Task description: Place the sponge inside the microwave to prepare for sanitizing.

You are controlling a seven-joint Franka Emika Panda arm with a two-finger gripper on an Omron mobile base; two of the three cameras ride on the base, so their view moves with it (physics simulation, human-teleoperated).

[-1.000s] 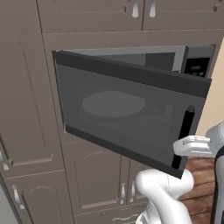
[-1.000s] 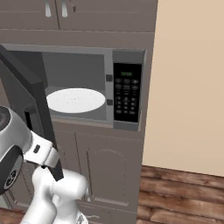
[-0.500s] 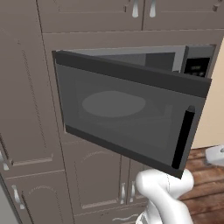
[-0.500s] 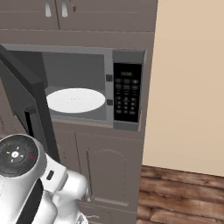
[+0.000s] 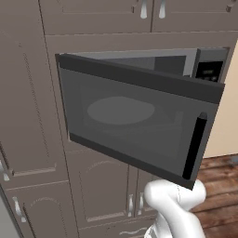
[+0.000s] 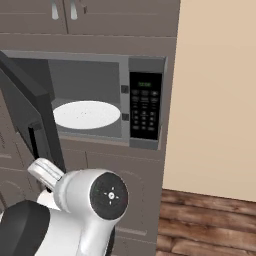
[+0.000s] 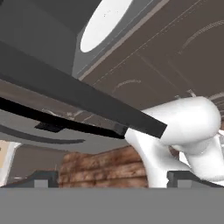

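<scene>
Seeing the microwave [image 6: 100, 100] door [image 5: 139, 116] swung wide, white plate [image 6: 86, 114] bare inside (my hand [image 7: 112, 177] is spread open, holding nothing).

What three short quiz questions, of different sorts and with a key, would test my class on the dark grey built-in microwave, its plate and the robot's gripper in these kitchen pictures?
1. True or false: the door of the dark grey built-in microwave is shut.
2. Multiple choice: what lies on the white round turntable plate? A) a green sponge B) a cup C) nothing
3. Short answer: how do the jaws of the two-finger gripper stand, and do they hold anything?

Key
1. False. The dark glass door with its black handle is swung open.
2. C. The plate is bare.
3. Open, with nothing between the fingertips.
</scene>
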